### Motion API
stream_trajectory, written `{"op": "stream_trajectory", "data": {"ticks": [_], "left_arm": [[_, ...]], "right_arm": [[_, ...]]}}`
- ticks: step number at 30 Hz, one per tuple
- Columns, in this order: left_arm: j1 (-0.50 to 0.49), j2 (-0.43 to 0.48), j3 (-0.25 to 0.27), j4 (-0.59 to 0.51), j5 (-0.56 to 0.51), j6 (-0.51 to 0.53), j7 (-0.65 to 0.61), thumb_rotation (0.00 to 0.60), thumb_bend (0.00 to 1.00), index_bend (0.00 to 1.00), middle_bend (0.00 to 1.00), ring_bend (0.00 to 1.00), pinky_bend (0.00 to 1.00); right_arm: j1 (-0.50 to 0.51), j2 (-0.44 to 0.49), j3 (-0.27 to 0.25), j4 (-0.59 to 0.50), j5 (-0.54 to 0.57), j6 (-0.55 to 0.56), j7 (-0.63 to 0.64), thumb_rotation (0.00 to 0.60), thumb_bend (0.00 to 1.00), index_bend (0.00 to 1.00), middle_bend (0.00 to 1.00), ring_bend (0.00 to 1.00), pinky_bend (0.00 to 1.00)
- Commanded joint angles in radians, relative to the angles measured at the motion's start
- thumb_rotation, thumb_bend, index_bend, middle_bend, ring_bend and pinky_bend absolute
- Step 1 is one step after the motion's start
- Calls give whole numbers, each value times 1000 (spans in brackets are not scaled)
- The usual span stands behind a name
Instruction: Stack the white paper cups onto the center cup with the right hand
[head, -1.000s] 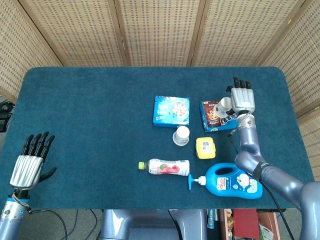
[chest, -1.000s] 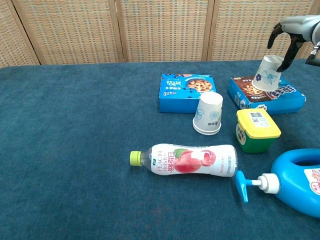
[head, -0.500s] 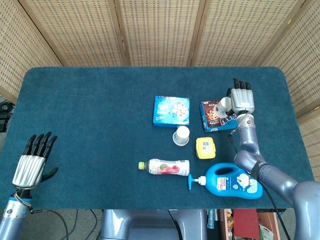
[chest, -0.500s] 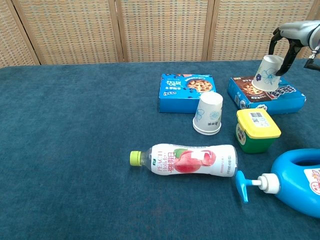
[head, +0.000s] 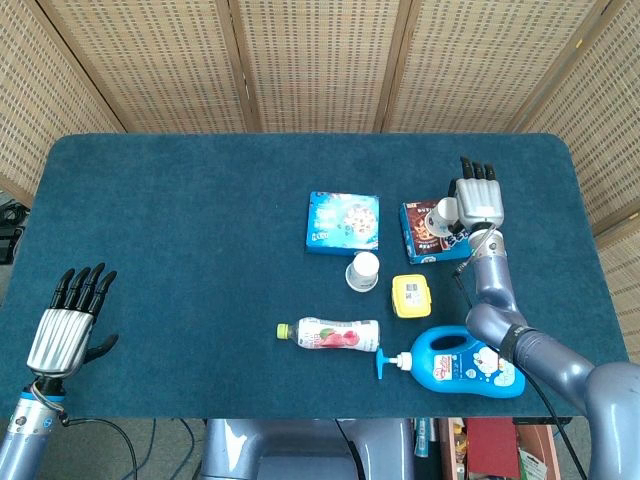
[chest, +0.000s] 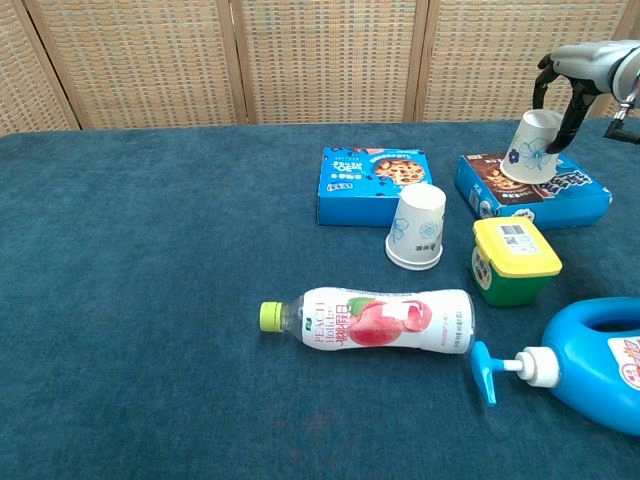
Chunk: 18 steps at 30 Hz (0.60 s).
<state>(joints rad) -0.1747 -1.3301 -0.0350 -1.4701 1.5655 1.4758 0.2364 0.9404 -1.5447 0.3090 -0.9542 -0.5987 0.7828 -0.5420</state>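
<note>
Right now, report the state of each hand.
Left hand: open, holding nothing, at the near left table edge.
Right hand: gripping the tilted white paper cup above the brown cookie box.
</note>
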Motion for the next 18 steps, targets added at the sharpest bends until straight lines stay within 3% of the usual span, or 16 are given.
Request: {"op": "stream_trajectory", "data": {"ticks": [1, 9, 13, 18], "left_arm": [[-1, 0, 0, 2, 1, 1, -5, 600, 209, 0, 0, 0, 0], [1, 5, 6, -4, 17, 13, -16, 600, 209, 0, 0, 0, 0], [4, 12, 11, -8, 27, 21, -25, 600, 210, 0, 0, 0, 0], [4, 10, 19, -7, 44, 26, -27, 600, 209, 0, 0, 0, 0]], "right_arm": [[-2, 13, 1, -23, 6, 14, -15, 600, 94, 479, 58, 0, 0], [-3, 86, 19, -181, 39, 86, -71, 600, 94, 484, 58, 0, 0], [-21, 172, 36, -392, 42, 172, -91, 600, 94, 486, 58, 0, 0], [-42, 238, 32, -580, 37, 272, -126, 600, 94, 493, 57, 0, 0]]}}
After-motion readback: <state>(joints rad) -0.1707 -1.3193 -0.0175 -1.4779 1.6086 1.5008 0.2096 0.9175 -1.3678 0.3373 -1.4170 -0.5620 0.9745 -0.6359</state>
